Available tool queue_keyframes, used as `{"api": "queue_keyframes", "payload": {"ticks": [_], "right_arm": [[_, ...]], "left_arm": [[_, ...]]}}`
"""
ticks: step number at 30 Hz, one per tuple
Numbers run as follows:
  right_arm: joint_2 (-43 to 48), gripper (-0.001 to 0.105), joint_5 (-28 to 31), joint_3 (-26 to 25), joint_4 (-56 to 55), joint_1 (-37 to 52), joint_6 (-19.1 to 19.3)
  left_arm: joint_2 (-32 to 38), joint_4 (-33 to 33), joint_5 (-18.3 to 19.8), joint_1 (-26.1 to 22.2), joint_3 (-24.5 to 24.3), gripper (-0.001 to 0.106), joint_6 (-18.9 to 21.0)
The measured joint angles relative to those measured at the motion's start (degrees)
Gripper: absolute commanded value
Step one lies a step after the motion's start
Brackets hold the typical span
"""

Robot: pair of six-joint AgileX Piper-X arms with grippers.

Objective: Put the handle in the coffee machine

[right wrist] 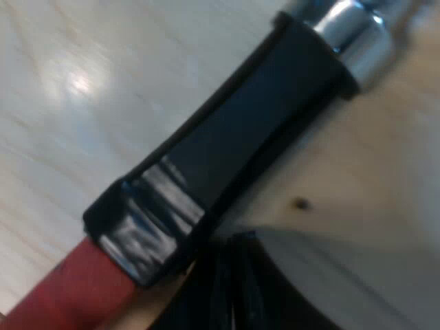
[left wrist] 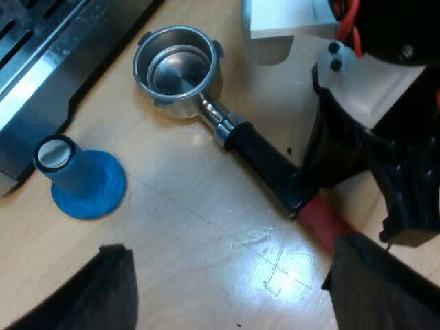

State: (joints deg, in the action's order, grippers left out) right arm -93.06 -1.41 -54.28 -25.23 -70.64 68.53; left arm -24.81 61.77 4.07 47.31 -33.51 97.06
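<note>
The pale wooden table (left wrist: 192,234) carries everything here. The espresso machine (left wrist: 41,62) shows as its dark, metal-edged base along the table. The portafilter (left wrist: 227,127) is not in the machine. It lies flat on the wood just in front of the base, near it but apart from it. Its long axis runs slantwise away from the machine. The round metal basket (left wrist: 175,69) is at the machine end, with its open mouth facing up. The black grip (left wrist: 265,161) and the red end (left wrist: 320,218) point away from the machine, toward one finger of my left gripper (left wrist: 230,244). That gripper hangs over bare wood with its two fingers wide apart and nothing between them. My right gripper (left wrist: 347,192) is down at the handle, where the black grip meets the red (whether it has closed on the handle I cannot tell). Its wrist view looks closely along the grip up to the chrome neck (right wrist: 357,34). A blue tamper (left wrist: 82,182) stands upright on its wide foot by the machine's base, well apart from the basket.
</note>
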Motion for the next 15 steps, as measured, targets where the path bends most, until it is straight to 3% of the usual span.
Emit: {"api": "queue_keyframes", "payload": {"ticks": [9,15], "right_arm": [[-2.73,0.0,-0.68,0.12,10.3,-2.05,-6.86],[-4.39,0.0,-1.58,0.33,17.86,-2.07,-7.62]], "left_arm": [[0.0,2.16,-1.02,0.0,-0.16,0.062,-0.12],[0.0,2.51,-1.95,0.0,-0.97,0.062,-0.12]]}}
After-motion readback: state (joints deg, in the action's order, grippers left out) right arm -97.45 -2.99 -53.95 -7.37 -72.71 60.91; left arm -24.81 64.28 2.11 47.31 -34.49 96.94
